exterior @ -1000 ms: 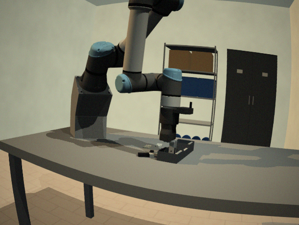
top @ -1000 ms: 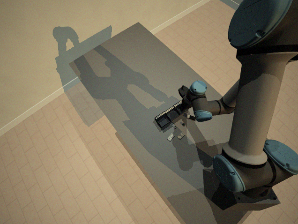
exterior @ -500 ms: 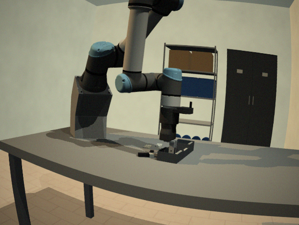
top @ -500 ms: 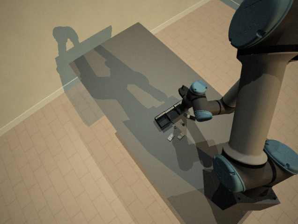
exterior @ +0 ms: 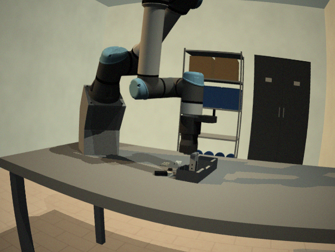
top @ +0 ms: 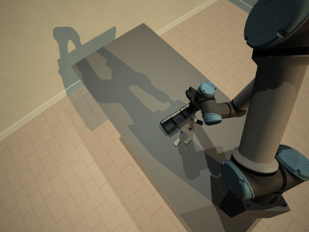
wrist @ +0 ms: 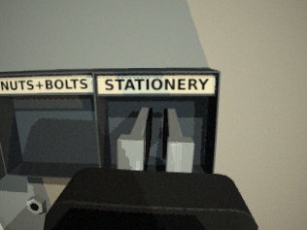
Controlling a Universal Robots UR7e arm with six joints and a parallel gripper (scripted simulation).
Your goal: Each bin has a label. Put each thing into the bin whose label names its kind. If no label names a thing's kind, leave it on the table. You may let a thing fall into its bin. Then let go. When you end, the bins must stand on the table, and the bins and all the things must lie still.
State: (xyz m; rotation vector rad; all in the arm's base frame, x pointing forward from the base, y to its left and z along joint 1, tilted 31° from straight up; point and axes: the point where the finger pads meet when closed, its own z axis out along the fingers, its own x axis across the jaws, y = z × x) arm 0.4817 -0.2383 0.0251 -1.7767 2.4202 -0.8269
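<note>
Jaws of gripper sit narrowed inside STATIONERY bin — cannot tell if gripping anything. Nut, two plates and black item lie unsorted on table — mostly undone.

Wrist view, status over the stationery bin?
Gripper down in STATIONERY bin, fingers narrow, load unconfirmed. Nut, two plates, black piece on table beside bins. Nothing blocking.
</note>
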